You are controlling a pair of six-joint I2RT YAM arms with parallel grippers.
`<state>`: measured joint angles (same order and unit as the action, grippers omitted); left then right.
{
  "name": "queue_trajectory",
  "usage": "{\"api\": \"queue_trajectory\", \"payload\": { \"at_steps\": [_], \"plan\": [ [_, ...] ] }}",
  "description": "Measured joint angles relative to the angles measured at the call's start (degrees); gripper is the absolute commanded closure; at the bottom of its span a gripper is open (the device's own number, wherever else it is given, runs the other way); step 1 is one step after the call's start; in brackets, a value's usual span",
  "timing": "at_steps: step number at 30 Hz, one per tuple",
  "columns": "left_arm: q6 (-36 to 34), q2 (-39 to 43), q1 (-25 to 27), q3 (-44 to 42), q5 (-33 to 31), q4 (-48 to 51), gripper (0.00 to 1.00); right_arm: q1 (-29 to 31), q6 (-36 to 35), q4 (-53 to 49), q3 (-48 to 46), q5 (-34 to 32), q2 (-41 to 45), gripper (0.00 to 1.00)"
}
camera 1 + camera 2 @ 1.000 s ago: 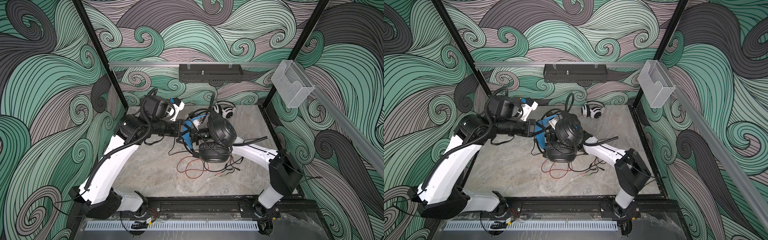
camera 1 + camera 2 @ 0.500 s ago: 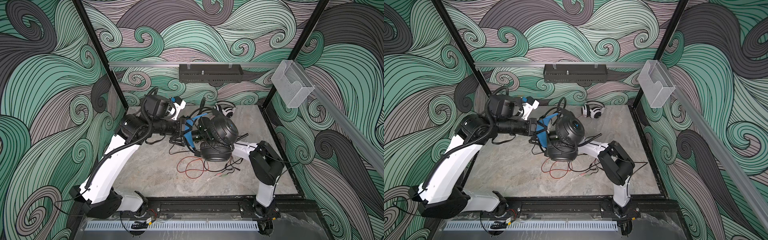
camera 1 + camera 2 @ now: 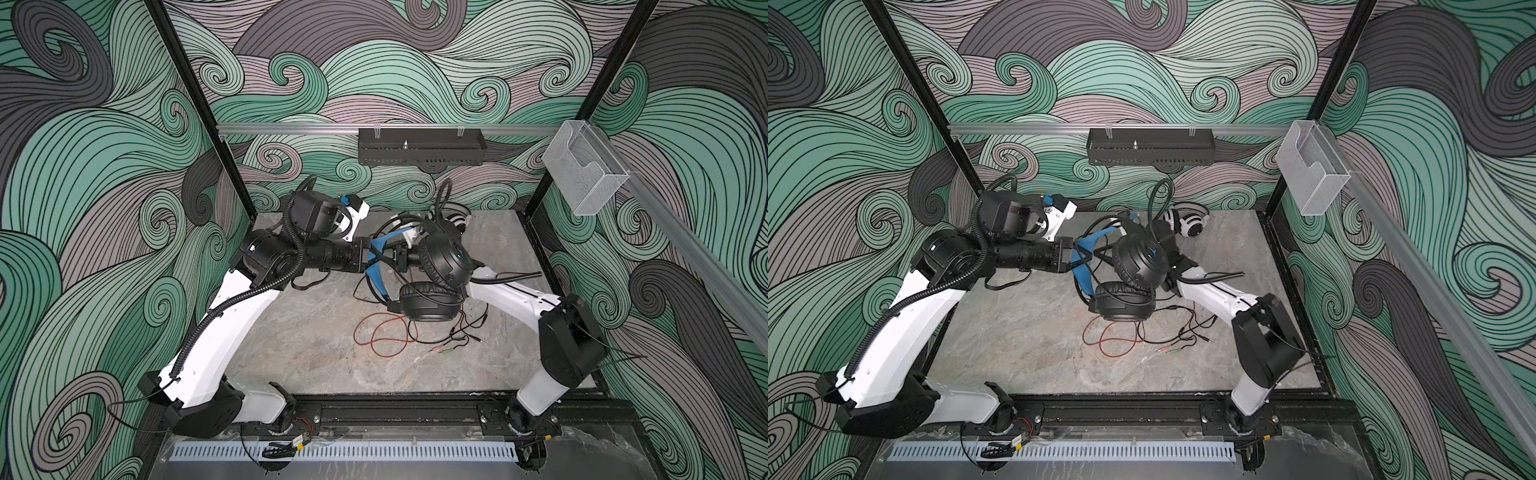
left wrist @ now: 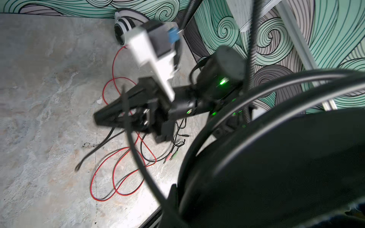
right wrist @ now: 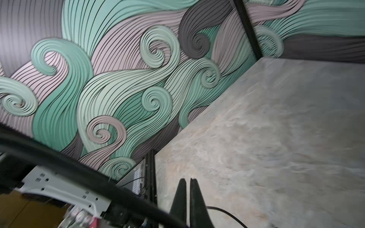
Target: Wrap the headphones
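Note:
The black headphones hang above the table in both top views, one ear cup lowest. My left gripper is shut on their blue headband; that ear cup fills much of the left wrist view. My right gripper reaches in from the right with its fingers pressed together, and the black cord crosses between them. At the back lie the white-and-black headphones, and their red cord loops on the table.
A black tray hangs on the rear rail and a silver-white wire-mesh holder on the right rail. Thin cord ends with plugs lie beside the red loops. Black frame posts stand at the back corners.
My right gripper's jaws have come together from wide open. The right arm's elbow swung in toward the middle and back out to the right. The left arm and black headset barely moved.

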<state>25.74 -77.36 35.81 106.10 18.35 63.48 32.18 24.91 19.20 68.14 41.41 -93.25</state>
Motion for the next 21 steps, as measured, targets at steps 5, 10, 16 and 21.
{"api": "queue_trajectory", "payload": {
  "at_steps": [5,10,16,21],
  "plan": [
    [-2.2,0.0,0.0,-1.7,-1.8,1.4,1.00,-3.5,-7.5,-11.2,3.7,-6.8,5.4,1.00],
    [-4.7,0.1,0.0,-2.9,-4.2,3.7,1.00,-6.1,-10.6,-16.7,4.7,-10.6,7.5,1.00],
    [-5.8,1.6,0.0,-5.9,-5.7,4.3,1.00,-11.7,-12.3,-22.1,8.5,-14.4,7.4,1.00],
    [-5.8,2.6,0.0,-6.6,-5.7,3.4,1.00,-11.8,-13.7,-24.0,9.4,-16.3,7.5,1.00]
  ]
}}
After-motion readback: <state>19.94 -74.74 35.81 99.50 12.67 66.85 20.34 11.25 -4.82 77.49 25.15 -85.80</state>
